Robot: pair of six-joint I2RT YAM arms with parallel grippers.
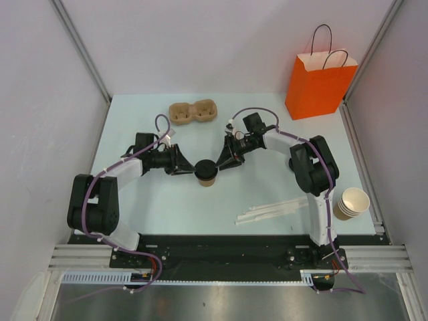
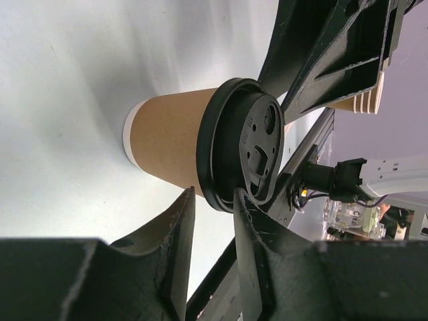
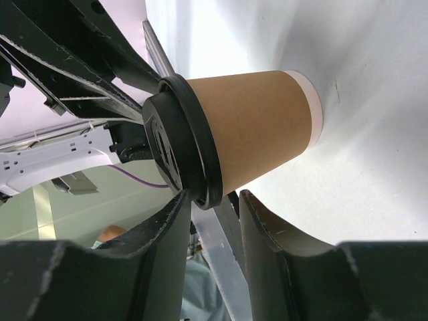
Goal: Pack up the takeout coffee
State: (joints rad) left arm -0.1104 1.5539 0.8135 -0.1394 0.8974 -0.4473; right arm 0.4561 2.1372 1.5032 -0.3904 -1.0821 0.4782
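The takeout coffee (image 1: 206, 174), a tan paper cup with a black lid, stands at the middle of the table. In the left wrist view the cup (image 2: 167, 140) and its lid (image 2: 244, 150) lie just beyond my fingers. My left gripper (image 1: 189, 167) reaches it from the left, slightly open (image 2: 212, 200), its tips either side of the lid's rim. My right gripper (image 1: 221, 164) reaches it from the right, slightly open (image 3: 215, 197), also astride the rim of the lid (image 3: 180, 144). The cup (image 3: 261, 124) rests on the table.
An orange paper bag (image 1: 319, 83) stands at the back right. A brown cup carrier (image 1: 194, 112) lies behind the grippers. A stack of lidless cups (image 1: 351, 202) sits at the right edge. Wrapped sticks (image 1: 274, 211) lie near the front.
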